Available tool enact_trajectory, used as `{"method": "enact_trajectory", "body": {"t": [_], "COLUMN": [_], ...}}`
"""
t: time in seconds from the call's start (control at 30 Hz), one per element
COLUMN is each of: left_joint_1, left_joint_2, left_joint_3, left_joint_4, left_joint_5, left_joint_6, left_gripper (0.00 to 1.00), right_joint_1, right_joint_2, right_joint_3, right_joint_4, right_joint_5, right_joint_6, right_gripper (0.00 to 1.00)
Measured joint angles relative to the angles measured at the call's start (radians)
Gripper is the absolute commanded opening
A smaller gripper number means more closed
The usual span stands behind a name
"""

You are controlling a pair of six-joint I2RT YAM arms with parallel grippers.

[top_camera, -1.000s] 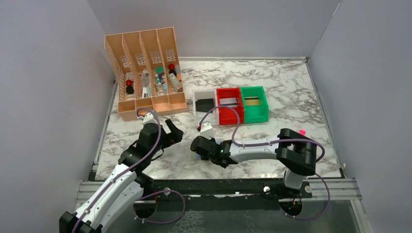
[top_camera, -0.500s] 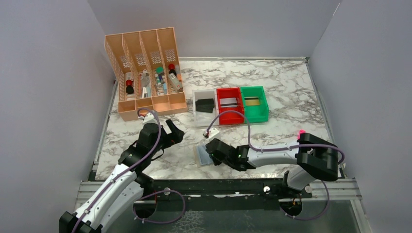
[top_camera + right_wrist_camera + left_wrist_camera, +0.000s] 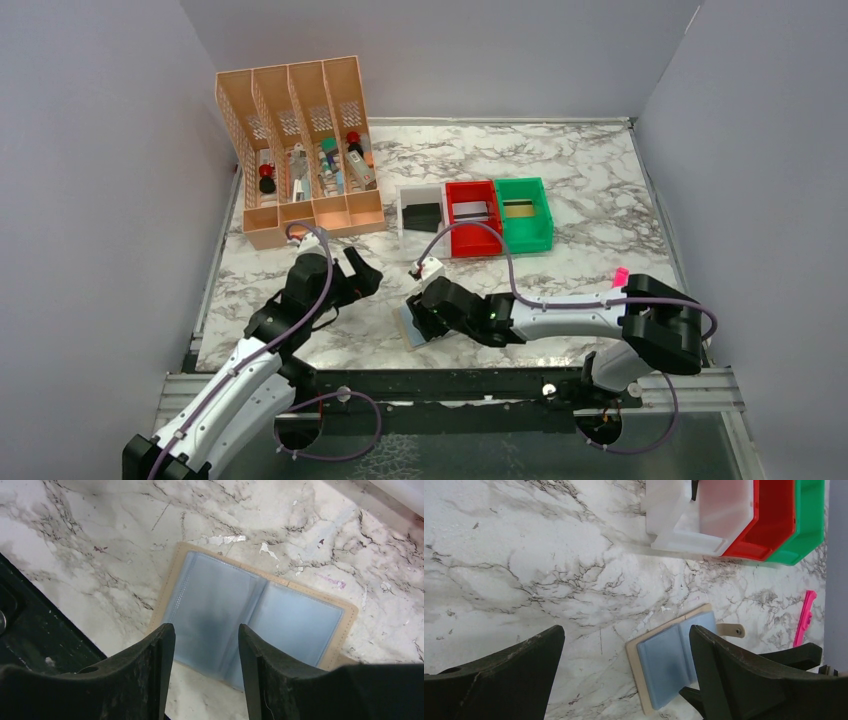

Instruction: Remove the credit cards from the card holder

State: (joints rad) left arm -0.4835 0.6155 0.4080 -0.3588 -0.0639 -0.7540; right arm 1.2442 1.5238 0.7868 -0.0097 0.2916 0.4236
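Widening again, right fingers (image 3: pixel 155 680) hover over the card holder (image 3: pixel 290 625).

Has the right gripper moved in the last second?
Yes. The right gripper has risen slightly and turned, with the holder still under its open jaws.

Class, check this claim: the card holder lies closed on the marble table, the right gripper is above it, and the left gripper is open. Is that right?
Not quite. The card holder lies open, not closed, blue lining up, as the right wrist view shows. It is on the marble table, the right gripper above it, the left gripper open.
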Motion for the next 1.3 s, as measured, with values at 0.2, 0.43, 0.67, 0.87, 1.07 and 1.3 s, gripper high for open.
{"method": "enact_trajectory", "body": {"t": [0.2, 0.43, 0.67, 0.87, 1.07, 1.3], "left_joint_1": [0.0, 0.0, 0.0, 0.0, 0.0, 0.0], "left_joint_2": [-0.025, -0.026, -0.026, -0.023, -0.022, -0.022], "left_joint_3": [-0.008, -0.008, -0.008, -0.008, -0.008, -0.008], "left_joint_4": [0.001, 0.001, 0.001, 0.001, 0.001, 0.001], "left_joint_5": [-0.004, -0.008, -0.011, -0.013, -0.014, -0.015], "left_joint_6": [-0.001, 0.0, 0.0, 0.0, -0.001, -0.001], "left_gripper": [0.99, 0.99, 0.99, 0.99, 0.99, 0.99], "right_joint_1": [0.0, 0.01, 0.018, 0.029, 0.034, 0.055], "right_joint_2": [0.016, 0.082, 0.122, 0.138, 0.165, 0.2], "right_joint_3": [0.018, 0.031, 0.055, 0.078, 0.114, 0.155], "right_joint_4": [-0.012, -0.024, -0.046, -0.064, -0.101, -0.142], "right_joint_5": [-0.017, -0.018, -0.016, -0.009, 0.011, 0.106], "right_joint_6": [0.037, 0.067, 0.071, 0.075, 0.089, 0.144], "right_gripper": [0.55, 0.56, 0.63, 0.67, 0.66, 0.49]}}
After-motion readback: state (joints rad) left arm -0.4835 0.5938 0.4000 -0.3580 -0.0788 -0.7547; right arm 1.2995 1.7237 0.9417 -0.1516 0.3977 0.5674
